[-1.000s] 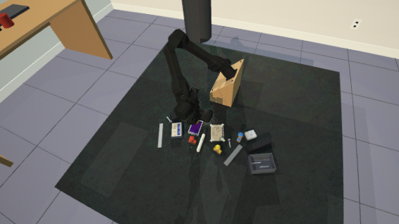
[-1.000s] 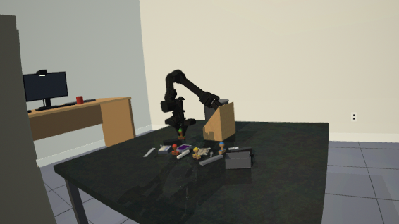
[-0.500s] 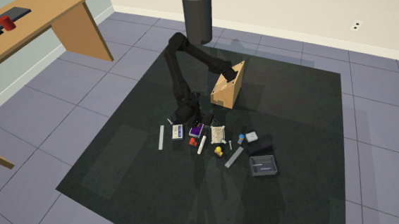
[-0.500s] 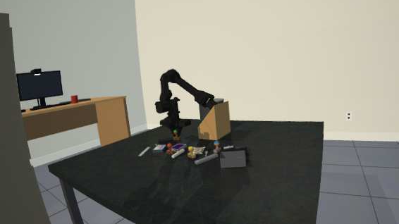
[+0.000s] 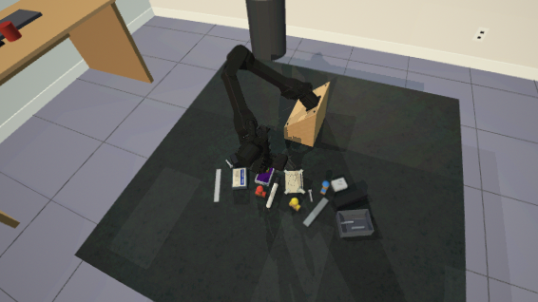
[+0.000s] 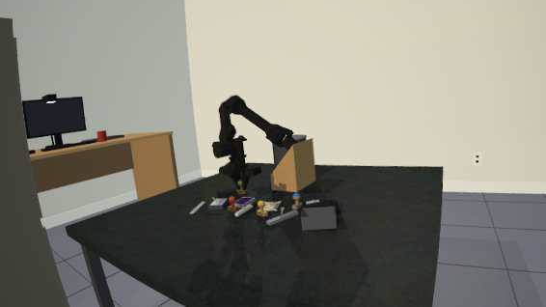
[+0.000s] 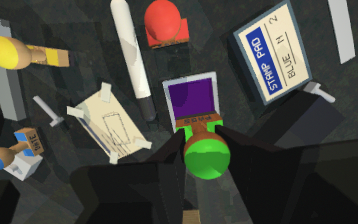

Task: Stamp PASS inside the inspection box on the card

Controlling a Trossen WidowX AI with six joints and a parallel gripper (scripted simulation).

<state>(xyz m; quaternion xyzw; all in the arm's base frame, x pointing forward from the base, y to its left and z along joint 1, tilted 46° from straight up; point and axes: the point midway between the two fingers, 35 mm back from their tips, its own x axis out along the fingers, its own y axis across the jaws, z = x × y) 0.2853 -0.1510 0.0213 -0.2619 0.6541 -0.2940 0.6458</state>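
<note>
My gripper is shut on the PASS stamp, which has a green knob and a wooden base with green ends. The stamp is held upright above the bench, and its base overlaps the near edge of the open purple ink pad in the wrist view. Its underside is hidden. The cream card lies taped down at its corners beside the pad, with an outlined box that looks plain inside.
A red-knobbed stamp and a white marker are near the pad. The pad's labelled lid, yellow stamp, blue stamp, grey tray and wooden wedge stand around.
</note>
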